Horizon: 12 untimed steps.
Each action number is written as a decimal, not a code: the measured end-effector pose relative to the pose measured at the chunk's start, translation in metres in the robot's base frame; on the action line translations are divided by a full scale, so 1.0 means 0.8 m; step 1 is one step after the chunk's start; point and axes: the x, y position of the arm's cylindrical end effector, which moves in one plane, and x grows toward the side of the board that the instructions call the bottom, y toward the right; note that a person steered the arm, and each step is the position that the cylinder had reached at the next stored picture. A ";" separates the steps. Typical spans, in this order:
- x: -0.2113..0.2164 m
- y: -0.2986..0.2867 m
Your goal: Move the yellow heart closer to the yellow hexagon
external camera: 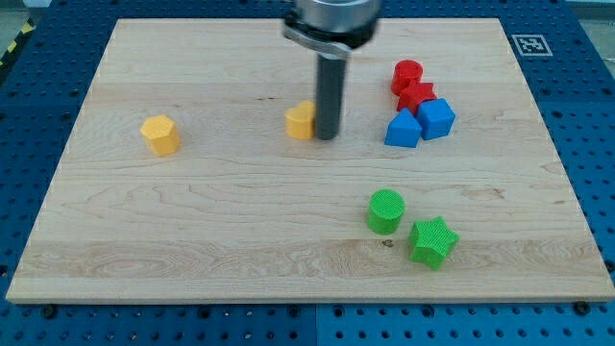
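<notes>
The yellow heart (301, 121) lies near the board's middle, toward the view's top. My tip (327, 135) stands right against the heart's right side, touching or nearly touching it. The yellow hexagon (159, 134) lies far to the view's left of the heart, at about the same height. Part of the heart's right edge is hidden behind the rod.
A red cylinder (406, 75), a red block (416, 96), a blue cube (437, 118) and a blue triangular block (402, 129) cluster at the view's right. A green cylinder (385, 210) and a green star (432, 240) lie at lower right. The wooden board (192, 240) sits on a blue pegboard.
</notes>
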 end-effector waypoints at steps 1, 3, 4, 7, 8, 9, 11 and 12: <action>-0.012 -0.032; -0.016 -0.011; -0.021 -0.047; -0.040 -0.097; -0.040 -0.146; -0.055 -0.132; -0.050 -0.151; -0.047 -0.176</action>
